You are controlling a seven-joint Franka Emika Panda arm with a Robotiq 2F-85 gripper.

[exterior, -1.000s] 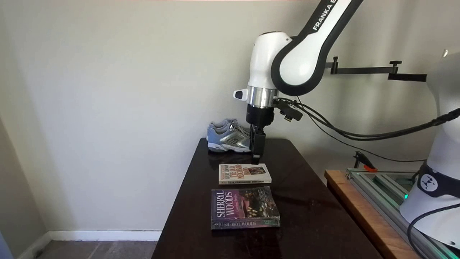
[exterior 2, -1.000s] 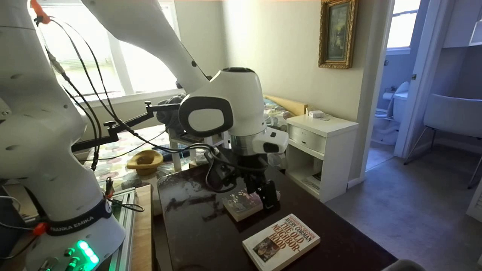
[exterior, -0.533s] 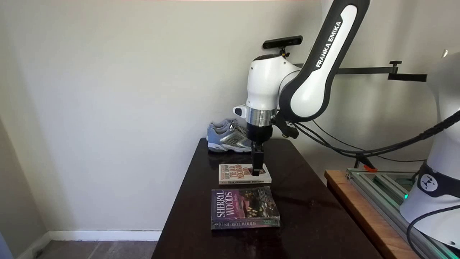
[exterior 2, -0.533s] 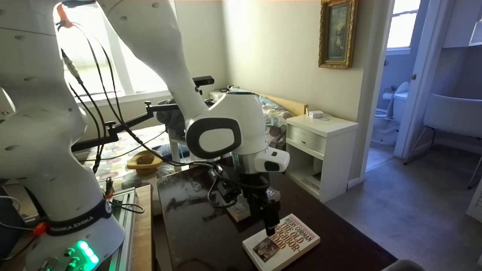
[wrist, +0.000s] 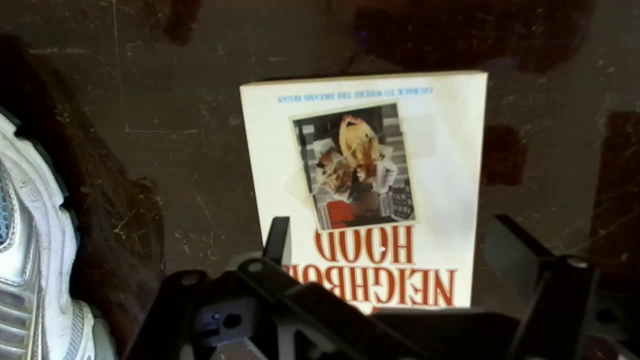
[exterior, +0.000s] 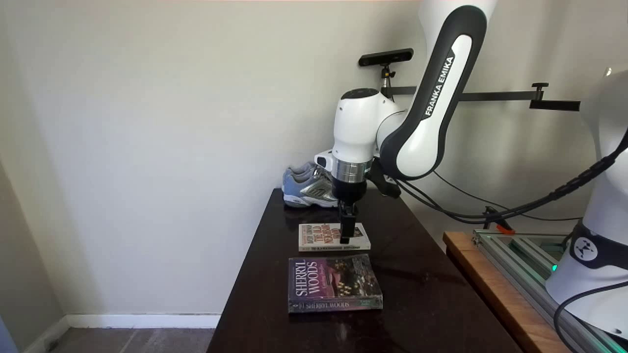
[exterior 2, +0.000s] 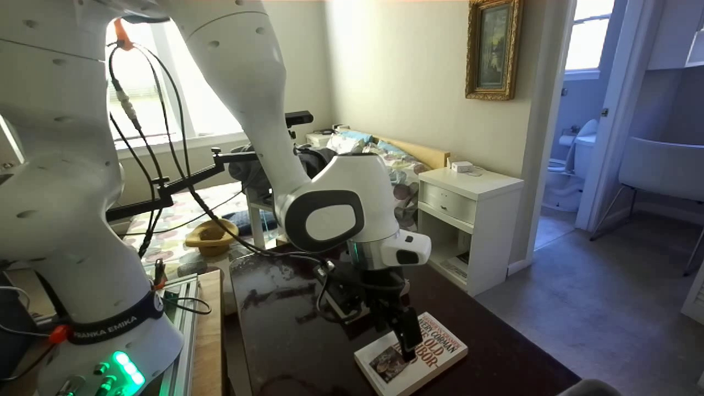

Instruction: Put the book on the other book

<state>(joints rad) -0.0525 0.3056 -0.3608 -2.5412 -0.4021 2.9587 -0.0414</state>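
Currently the pincer [wrist: 390,221], fingers wide apart, over the cream book [wrist: 365,195], contact with it unclear.

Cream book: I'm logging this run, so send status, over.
Pincer open over cream book. Cream book flat, not yet on dark book. Possible snag: one finger overlaps cream book in wrist view.

Blue-silver sneaker [exterior: 310,188] is sitting on table [exterior: 417,294]; over there, gilt-framed picture [exterior 2: 492,50] is hanging on wall [exterior 2: 396,66], white nightstand [exterior 2: 492,231] standing nearby.
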